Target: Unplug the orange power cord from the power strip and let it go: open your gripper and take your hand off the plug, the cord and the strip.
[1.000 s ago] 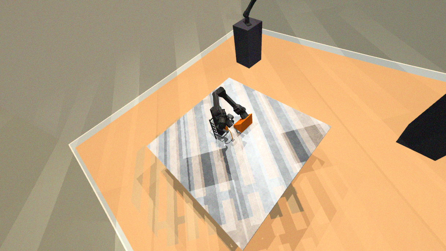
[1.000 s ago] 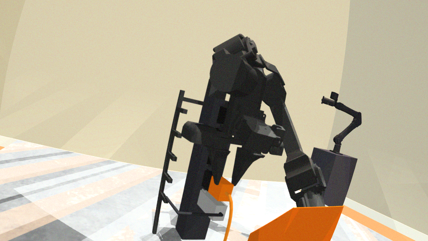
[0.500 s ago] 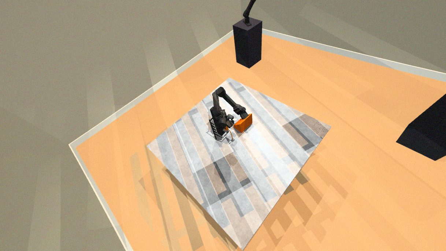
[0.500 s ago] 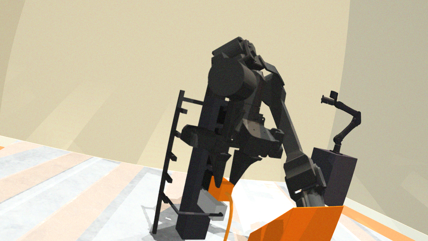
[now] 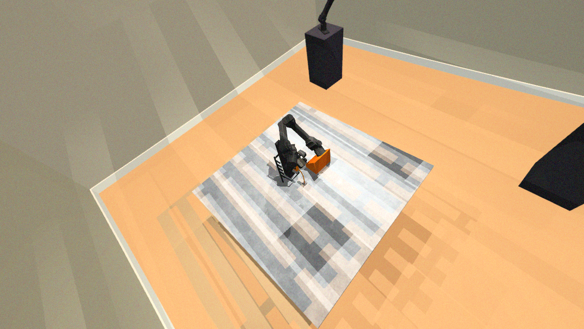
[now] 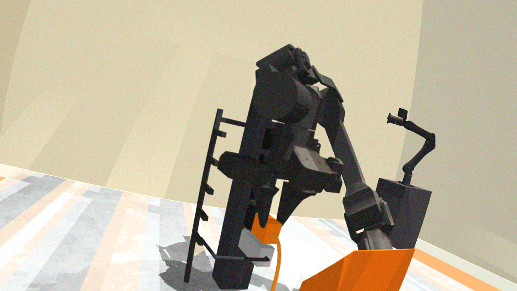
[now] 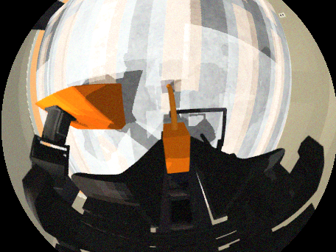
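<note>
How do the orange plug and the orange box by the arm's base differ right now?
The plug is a small block; the orange box is far bigger. The gripper is shut on the plug; nothing grips the box. A cord hangs from the plug; none from the box. Both are orange.

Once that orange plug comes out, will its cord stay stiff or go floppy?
Probably floppy: the cord is thin and hangs in a curve below the plug. The plug looks blocky and rigid, so the gripper should hold it firmly.

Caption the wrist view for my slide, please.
Gripper shut on the orange plug, cord trailing over the striped rug.
</note>
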`<act>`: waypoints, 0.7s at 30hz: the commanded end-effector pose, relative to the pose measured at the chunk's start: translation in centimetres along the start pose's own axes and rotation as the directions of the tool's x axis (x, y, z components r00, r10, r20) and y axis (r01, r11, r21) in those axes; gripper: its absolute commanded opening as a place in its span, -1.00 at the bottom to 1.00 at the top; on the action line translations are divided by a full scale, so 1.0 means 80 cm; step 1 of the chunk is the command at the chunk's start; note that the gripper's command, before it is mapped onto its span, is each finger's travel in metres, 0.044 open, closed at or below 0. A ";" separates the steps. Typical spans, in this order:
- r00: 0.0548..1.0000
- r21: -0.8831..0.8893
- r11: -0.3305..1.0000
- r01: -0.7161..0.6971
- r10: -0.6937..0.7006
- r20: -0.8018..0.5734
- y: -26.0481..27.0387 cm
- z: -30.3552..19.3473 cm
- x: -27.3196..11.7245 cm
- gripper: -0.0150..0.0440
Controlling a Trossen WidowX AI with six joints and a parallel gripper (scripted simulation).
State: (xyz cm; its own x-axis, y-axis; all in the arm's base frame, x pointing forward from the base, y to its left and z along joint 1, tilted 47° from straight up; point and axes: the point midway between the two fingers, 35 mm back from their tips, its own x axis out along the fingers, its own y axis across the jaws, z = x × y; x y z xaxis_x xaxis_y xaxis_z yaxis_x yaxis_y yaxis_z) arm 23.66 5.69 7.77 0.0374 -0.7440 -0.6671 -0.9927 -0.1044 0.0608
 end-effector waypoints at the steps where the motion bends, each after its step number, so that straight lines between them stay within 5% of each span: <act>1: 1.000 -0.006 1.000 0.005 -0.005 0.028 -0.001 0.023 -0.004 -0.49; 18: 1.000 -0.006 1.000 0.008 -0.007 0.031 0.001 0.058 -0.010 -0.49; 21: 1.000 -0.006 1.000 0.009 -0.009 0.027 0.001 0.048 -0.005 -0.22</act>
State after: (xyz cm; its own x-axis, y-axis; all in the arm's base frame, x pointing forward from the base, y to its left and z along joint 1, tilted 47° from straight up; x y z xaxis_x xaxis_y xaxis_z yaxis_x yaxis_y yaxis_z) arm 22.97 8.84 5.02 0.0396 -0.7264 -0.6861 -0.9907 -0.1179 0.0676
